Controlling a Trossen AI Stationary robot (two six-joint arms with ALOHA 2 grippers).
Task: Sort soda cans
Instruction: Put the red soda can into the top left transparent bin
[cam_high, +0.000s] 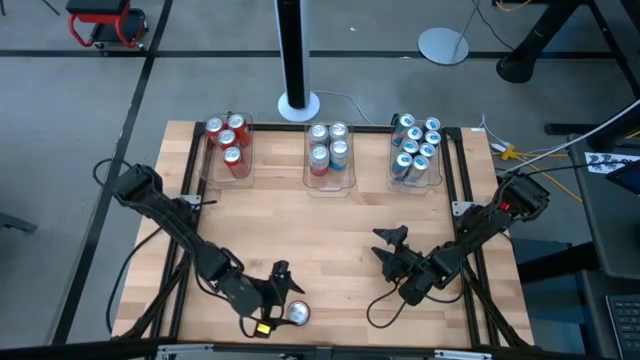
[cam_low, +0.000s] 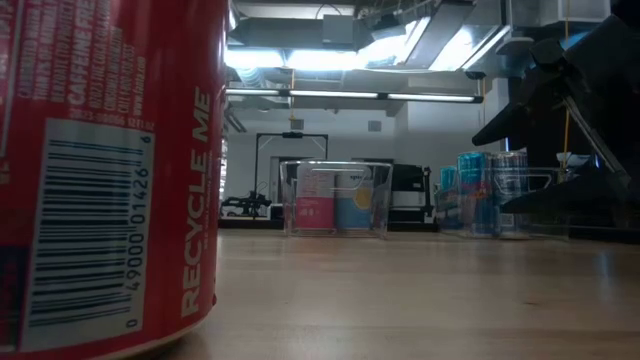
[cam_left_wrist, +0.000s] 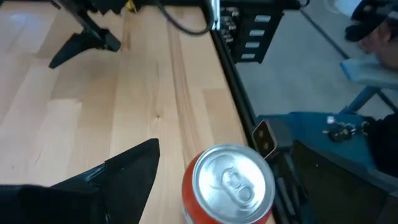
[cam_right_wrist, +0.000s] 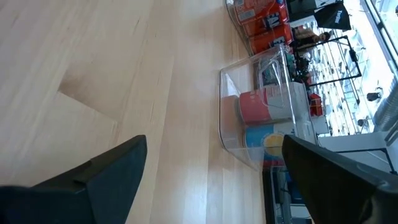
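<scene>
One red soda can (cam_high: 298, 313) with a silver top stands upright on the wooden table near its front edge. It fills the left of the low view (cam_low: 110, 170). My left gripper (cam_high: 285, 280) is open just on the can's far-left side. One of its fingers (cam_left_wrist: 127, 171) stands beside the can (cam_left_wrist: 228, 183) and nothing shows it touching. My right gripper (cam_high: 385, 245) hangs open over bare wood right of centre, its fingers apart in its wrist view (cam_right_wrist: 214, 140). Other cans stand in three clear bins at the far edge: red (cam_high: 231, 140), silver-and-red (cam_high: 328, 145), teal (cam_high: 415, 145).
The three bins (cam_high: 329, 186) stand in a row along the far edge, with bare wood between them and the arms. Black frame rails (cam_high: 190, 170) run along the table's sides. A black cable (cam_high: 385, 305) loops by the right arm. A pole's round base (cam_high: 298, 103) stands behind the table.
</scene>
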